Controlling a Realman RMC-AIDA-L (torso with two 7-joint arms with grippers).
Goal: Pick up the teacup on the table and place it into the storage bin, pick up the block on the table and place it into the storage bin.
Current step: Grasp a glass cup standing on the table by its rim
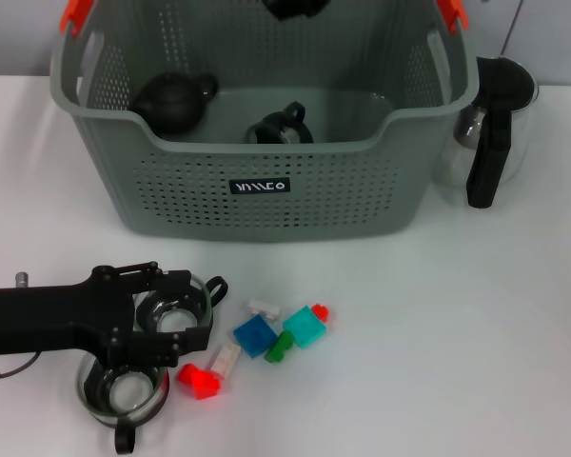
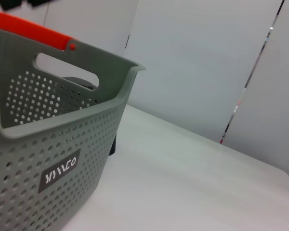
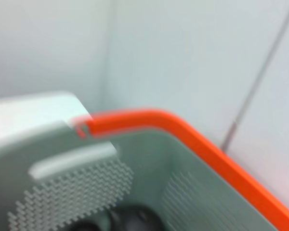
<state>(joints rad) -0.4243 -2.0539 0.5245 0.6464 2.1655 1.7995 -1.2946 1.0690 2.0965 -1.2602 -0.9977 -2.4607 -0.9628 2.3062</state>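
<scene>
Reaching over the near left corner of the white table [image 1: 476, 362], the left gripper [image 1: 157, 328] has its black fingers spread over the rim of a clear glass teacup [image 1: 176, 314] with a black handle; whether they touch the glass cannot be told. A second clear glass teacup [image 1: 124, 395] stands just beside it, closer to the near edge, partly under the gripper body. Next to the cups lies a loose cluster of small plastic blocks: a blue block [image 1: 254, 335], a teal block [image 1: 305, 326], a green block [image 1: 279, 348], a red block [image 1: 199, 379] and two small white pieces.

The storage bin [image 1: 266, 205], a grey-green perforated plastic basket with rounded walls, cut-out handles, orange-red corner tabs and a black label with white letters, stands at the far middle of the table. Inside it rest a round matte black teapot [image 1: 171, 100] and a glass cup with black handle [image 1: 278, 126]. A glass pitcher [image 1: 490, 133] with a black handle stands just beside the bin toward the far right edge.

The right gripper [image 1: 295, 8] hangs above the bin's far side; its finger state cannot be told.
</scene>
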